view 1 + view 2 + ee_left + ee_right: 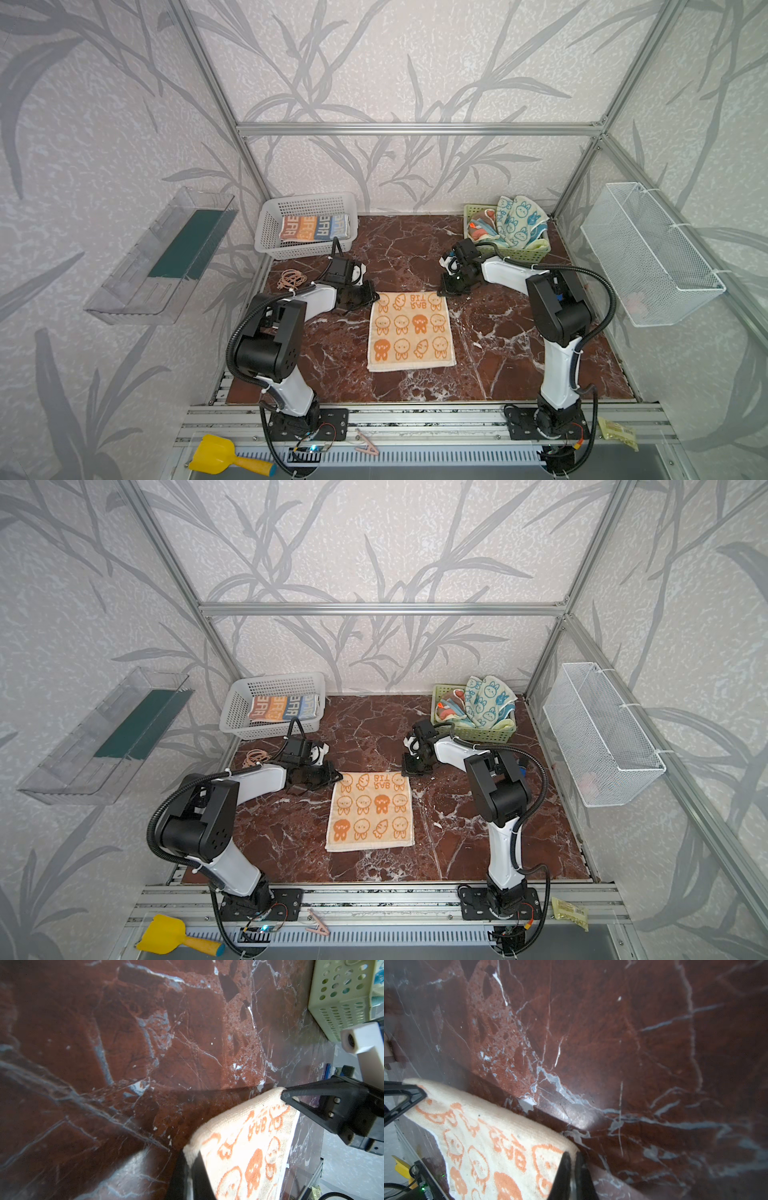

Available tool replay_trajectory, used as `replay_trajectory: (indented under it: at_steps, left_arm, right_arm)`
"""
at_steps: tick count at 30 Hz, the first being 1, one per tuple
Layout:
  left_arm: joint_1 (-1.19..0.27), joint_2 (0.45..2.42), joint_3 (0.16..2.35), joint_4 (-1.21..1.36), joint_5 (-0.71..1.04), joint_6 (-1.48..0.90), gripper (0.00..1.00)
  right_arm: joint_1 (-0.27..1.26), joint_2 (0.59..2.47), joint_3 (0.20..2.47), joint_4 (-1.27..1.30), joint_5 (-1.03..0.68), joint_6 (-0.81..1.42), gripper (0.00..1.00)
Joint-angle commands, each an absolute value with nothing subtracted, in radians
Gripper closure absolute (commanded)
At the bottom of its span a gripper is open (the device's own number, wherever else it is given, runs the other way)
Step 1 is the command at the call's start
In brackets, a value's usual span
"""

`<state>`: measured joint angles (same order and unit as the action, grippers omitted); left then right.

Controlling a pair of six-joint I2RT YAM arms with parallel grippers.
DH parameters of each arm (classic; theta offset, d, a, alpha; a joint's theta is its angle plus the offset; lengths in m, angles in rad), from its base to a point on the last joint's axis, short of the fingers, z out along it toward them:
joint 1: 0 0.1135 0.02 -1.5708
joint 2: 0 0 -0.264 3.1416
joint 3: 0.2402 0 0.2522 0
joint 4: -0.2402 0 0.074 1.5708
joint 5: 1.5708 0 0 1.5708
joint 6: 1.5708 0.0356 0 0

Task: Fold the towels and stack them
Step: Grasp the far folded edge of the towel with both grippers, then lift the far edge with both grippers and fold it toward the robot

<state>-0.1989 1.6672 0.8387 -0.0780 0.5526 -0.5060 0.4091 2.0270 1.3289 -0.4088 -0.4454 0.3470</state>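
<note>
Yellow scoop (212, 453) nearest | left pincer (376, 298), right pincer (444, 294) clamp bunny towel (409, 332) corners | white basket (266, 226), green basket (524, 253) behind

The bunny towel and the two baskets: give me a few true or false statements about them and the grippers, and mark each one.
1. The orange bunny towel lies unfolded in the middle of the table. True.
2. The left gripper and the right gripper are each shut on a far corner of that towel. True.
3. The white basket is empty. False: a folded lettered towel lies in it.
4. The green basket stands at the near left of the table. False: it stands at the far right, and a white towel with blue bunnies is bunched in it.
</note>
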Motion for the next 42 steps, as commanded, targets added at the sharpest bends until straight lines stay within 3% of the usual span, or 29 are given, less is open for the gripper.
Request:
replay_trajectory:
  at_steps: [1, 19, 30, 42]
  left_arm:
    - [-0.193, 1.590, 0.872, -0.107, 0.559, -0.470, 1.00]
    - [-0.195, 1.263, 0.774, -0.036, 0.530, -0.436, 1.00]
    - [-0.203, 1.173, 0.714, 0.023, 0.557, -0.428, 1.00]
    - [-0.368, 0.868, 0.703, -0.040, 0.498, -0.242, 1.00]
  right_arm:
    - [0.395, 1.967, 1.350, -0.422, -0.443, 0.335, 1.00]
    - [0.395, 1.605, 1.213, -0.339, -0.400, 0.313, 1.00]
    - [0.406, 1.499, 1.147, -0.318, -0.391, 0.314, 1.00]
    - [0.525, 1.136, 1.125, -0.523, -0.207, 0.304, 1.00]
